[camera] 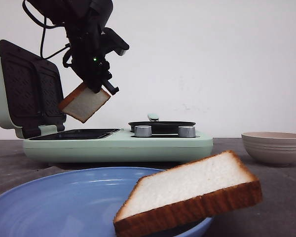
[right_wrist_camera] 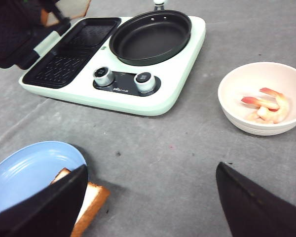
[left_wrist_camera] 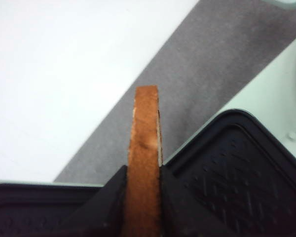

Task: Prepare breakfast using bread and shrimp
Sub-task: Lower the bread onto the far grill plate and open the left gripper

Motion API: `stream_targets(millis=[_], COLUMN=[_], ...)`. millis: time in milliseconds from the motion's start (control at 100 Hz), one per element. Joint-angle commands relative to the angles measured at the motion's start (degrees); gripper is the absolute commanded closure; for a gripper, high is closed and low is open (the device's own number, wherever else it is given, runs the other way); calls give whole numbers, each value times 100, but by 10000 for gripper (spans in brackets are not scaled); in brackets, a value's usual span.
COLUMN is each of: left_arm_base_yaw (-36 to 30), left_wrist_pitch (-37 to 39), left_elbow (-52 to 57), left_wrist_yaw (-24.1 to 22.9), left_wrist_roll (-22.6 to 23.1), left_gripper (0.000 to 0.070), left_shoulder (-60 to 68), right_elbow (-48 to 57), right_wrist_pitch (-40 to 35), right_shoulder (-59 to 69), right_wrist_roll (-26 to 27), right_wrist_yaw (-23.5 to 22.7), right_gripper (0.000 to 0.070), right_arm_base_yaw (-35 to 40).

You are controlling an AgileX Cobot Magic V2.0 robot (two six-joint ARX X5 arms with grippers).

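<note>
You had two slices of bread in the scene: one slice (camera: 84, 102) held in the air at the far left, one slice (camera: 187, 195) leaning on the near blue plate (camera: 49, 197). You had one plate and one beige bowl (right_wrist_camera: 262, 96) at the right. The bowl held shrimp (right_wrist_camera: 265, 106); their exact number could not be determined. You had one green breakfast maker (right_wrist_camera: 113, 59), carrying one round black pan (right_wrist_camera: 150, 37) and two knobs (right_wrist_camera: 103, 75).

You see matt grey felt-like table cover (right_wrist_camera: 187, 148); glossy mint plastic cooker body (camera: 118, 146); matt black ribbed grill plate (right_wrist_camera: 71, 54); smooth dark pan (right_wrist_camera: 150, 37); shiny metal knobs (camera: 143, 131); porous bread crumb (camera: 187, 185).
</note>
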Motion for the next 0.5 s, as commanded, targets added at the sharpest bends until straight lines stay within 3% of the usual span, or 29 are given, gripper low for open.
stream_targets(millis=[0, 490], left_arm_base_yaw=[-26, -20], left_wrist_pitch=[74, 81], left_elbow=[144, 144], left_wrist_yaw=[-17, -120], left_wrist_roll=[247, 321], left_gripper=[691, 691], left_shoulder=[188, 649], right_elbow=[94, 94], right_wrist_pitch=[48, 46], right_shoulder=[2, 2], right_wrist_roll=[-48, -48], right_wrist_yaw=[-13, -13], right_gripper=[179, 179], right_arm_base_yaw=[28, 55])
